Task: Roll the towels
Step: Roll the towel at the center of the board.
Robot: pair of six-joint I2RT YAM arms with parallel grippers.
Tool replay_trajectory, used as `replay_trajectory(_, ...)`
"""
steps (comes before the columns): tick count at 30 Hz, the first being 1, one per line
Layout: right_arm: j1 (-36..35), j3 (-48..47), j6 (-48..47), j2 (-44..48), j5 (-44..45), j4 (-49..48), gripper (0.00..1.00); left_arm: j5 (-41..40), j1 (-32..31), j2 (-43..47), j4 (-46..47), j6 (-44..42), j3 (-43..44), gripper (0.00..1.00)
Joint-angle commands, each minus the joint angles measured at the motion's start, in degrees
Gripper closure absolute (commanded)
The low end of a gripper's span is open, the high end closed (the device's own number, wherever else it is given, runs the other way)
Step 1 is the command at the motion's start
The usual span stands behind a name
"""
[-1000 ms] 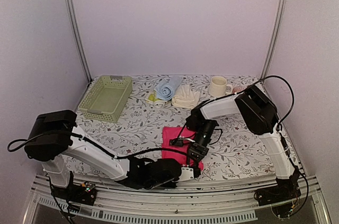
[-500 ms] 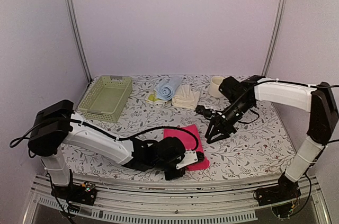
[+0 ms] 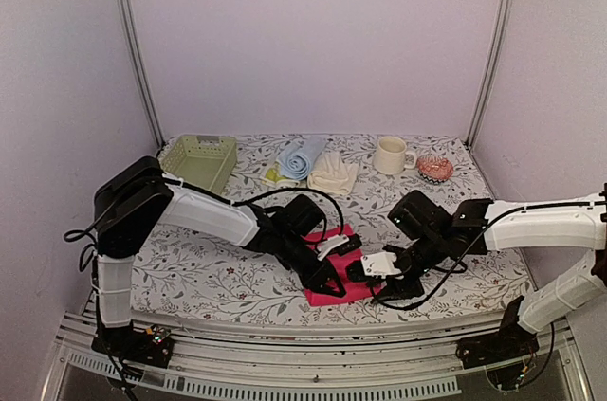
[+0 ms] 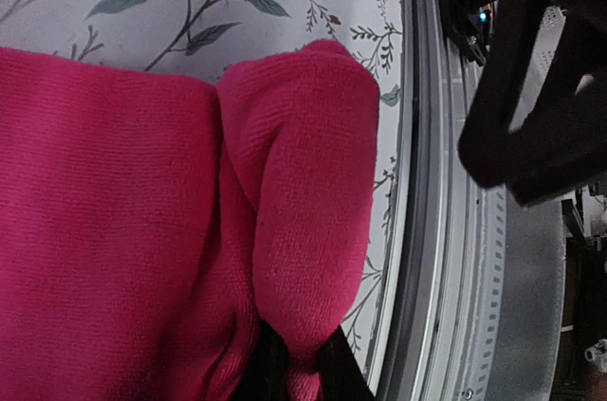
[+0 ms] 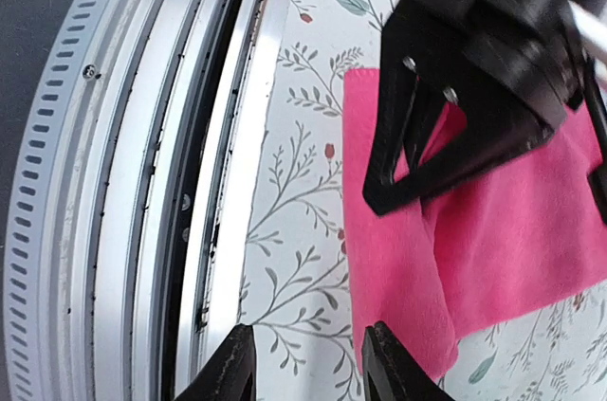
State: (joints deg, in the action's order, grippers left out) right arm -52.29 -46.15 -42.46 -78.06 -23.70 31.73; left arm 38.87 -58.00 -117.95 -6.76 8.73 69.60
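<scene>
Pale lilac walls enclosed a table (image 3: 190, 268) covered in a white cloth printed with leaves and sprigs. Along the back, from left to right, sat a pale green mesh basket (image 3: 199, 162), a crumpled pale yellow-green towel (image 3: 274, 176), a light blue towel (image 3: 302, 156) that looked rolled and touched the yellow-green one, a bunched cream-white towel (image 3: 333, 174) just beside the blue one, a cream mug (image 3: 391, 154) with its handle to the right, and a small reddish round dish (image 3: 436, 169)

Nearer the front, the left arm reached in from the left, with the left gripper (image 3: 330, 280) low over the near part of the hot pink towel (image 3: 346, 292). That towel lay mostly flat at the middle of the table, close to the near edge. In the left wrist view, the jaws were clenched on a fold of the pink cloth, and one corner was lifted and doubled over the rest, near the metal rail (image 4: 427, 230)

To the right, the right gripper (image 3: 358, 271) hung just beside the left one, at the towel's near right side. In the right wrist view its fingers (image 5: 232, 363) stood apart and released, with nothing between them, above the printed cloth and the towel's near corner
</scene>
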Motion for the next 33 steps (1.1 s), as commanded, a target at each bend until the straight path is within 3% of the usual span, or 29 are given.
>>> replay_trajectory(1, -6.07, 0.42, 0.39, -2.58, 12.83, -10.30, 0.58, 6.25, 0.61, -2.89, -5.87, 4.98, 1.03, 0.99)
replay_trajectory(16, -11.28, -0.21, -0.12, -14.07, 18.06, -16.04, 0.57, 2.99, 2.10, 2.73, 6.52, 12.84, -9.50, 1.00)
replay_trajectory(18, -11.35, -0.46, -0.15, -15.86, 18.51, -16.33, 0.62, 2.74, 2.25, 3.72, 8.00, 13.14, -10.51, 1.00)
replay_trajectory(20, -11.34, -0.54, -1.04, -17.29, 18.01, -16.43, 0.73, 1.69, 2.57, 4.60, 8.32, 13.12, -11.35, 1.00)
replay_trajectory(23, -11.27, -1.61, -2.03, -18.08, 13.21, -13.14, 0.88, -2.31, 2.87, 9.32, 8.71, 12.38, -14.28, 0.81)
replay_trajectory(29, -8.86, -8.24, -2.88, -21.28, -0.88, -0.97, 0.92, -17.42, 1.43, 30.72, 16.96, 8.66, -29.92, 0.53)
replay_trajectory(33, -5.18, -16.86, -4.32, -28.54, -8.94, 8.88, 0.92, -31.91, -4.97, 44.12, 18.11, 4.29, -38.54, 0.51)
